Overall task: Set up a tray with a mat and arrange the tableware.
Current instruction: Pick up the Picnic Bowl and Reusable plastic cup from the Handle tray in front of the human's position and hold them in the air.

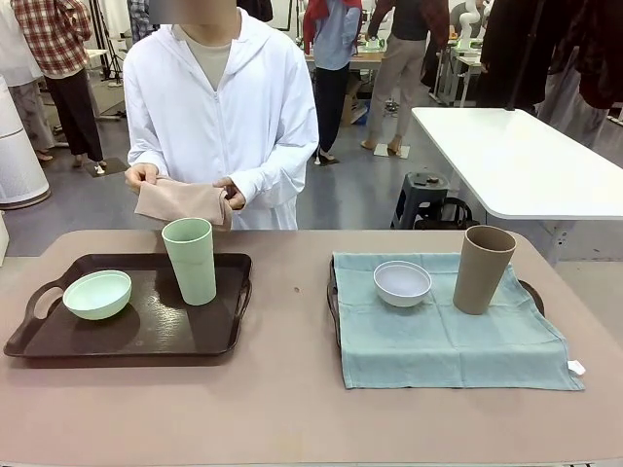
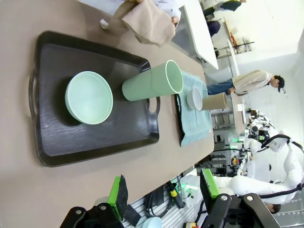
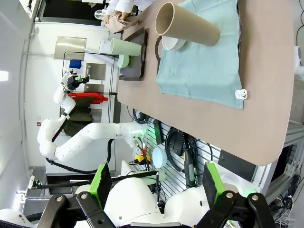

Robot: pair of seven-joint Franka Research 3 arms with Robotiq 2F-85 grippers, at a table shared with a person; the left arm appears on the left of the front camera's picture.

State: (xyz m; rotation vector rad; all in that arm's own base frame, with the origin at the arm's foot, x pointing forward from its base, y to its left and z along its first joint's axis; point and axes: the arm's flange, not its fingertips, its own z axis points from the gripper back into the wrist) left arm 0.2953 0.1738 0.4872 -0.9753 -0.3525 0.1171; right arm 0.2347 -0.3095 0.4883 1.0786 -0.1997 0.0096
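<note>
No text, brand, number or sign can be read in any of the views. A small white tag (image 1: 576, 367) is seen at the corner of the blue-green cloth (image 1: 448, 336), in the lower right of the front frame, but any print on it is too small to be made out.
</note>
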